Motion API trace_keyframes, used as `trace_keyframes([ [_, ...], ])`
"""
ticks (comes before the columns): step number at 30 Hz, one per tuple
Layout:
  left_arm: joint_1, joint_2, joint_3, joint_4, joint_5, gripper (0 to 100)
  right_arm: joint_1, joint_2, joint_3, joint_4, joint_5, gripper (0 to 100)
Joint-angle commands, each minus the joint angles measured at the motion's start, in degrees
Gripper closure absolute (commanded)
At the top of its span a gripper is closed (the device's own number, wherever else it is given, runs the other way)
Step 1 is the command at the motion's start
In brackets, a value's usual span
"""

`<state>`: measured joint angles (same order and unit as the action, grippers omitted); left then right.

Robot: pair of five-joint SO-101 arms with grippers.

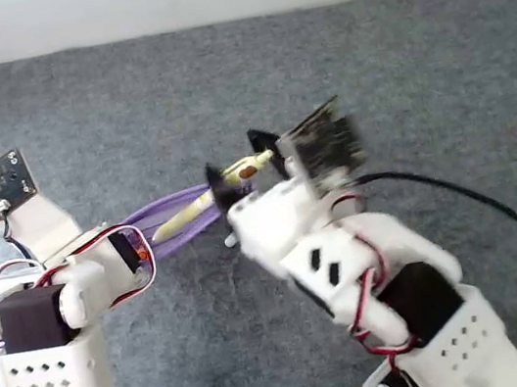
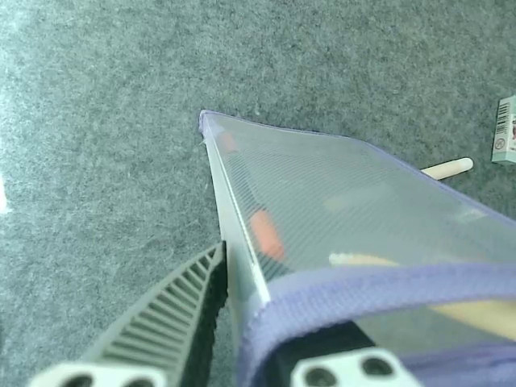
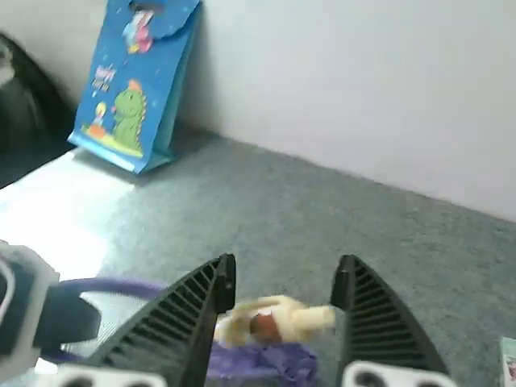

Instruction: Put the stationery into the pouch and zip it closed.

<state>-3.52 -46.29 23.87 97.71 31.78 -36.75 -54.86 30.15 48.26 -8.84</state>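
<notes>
Pouch (image 1: 158, 213): purple-edged, clear-sided, just toward 9 o'clock of the middle of the grey table (image 1: 415, 58), mouth facing 2 o'clock. Cream pen (image 1: 192, 210) partly in, its tail sticking out that way. Orange-tipped item (image 2: 266, 234) already inside. Left claw (image 2: 242, 314) pinches the pouch's 8 o'clock end. Right claw (image 3: 282, 278) is spread wide, a jaw on either side of the pen's tail, not gripping. Risks: an off-axis push could jam the pen against the pouch wall or drag the pouch out of the pinch. A protruding pen would stop it zipping shut.

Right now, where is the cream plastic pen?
High view: the cream plastic pen is mid-table, its lower end in the purple-trimmed clear pouch, its top end between the open fingers of the right gripper.
</notes>
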Motion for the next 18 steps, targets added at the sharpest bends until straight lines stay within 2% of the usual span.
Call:
trace_keyframes([
  [1, -0.4, -0.6, 0.0, -1.4, 0.7, 99, 6.1, -1.0, -4.5, 0.4, -5.8, 90.8],
  [5, -0.4, -0.6, 0.0, -1.4, 0.7, 99, 6.3, -1.1, -6.0, 3.0, -8.1, 99.1],
  [13, -0.4, -0.5, 0.0, -1.4, 0.7, 99, -6.6, -0.9, -6.9, 3.5, -10.4, 98.5],
  [18, -0.4, -0.5, 0.0, -1.4, 0.7, 99, -9.8, 1.8, -10.9, 3.4, -10.8, 98.3],
])
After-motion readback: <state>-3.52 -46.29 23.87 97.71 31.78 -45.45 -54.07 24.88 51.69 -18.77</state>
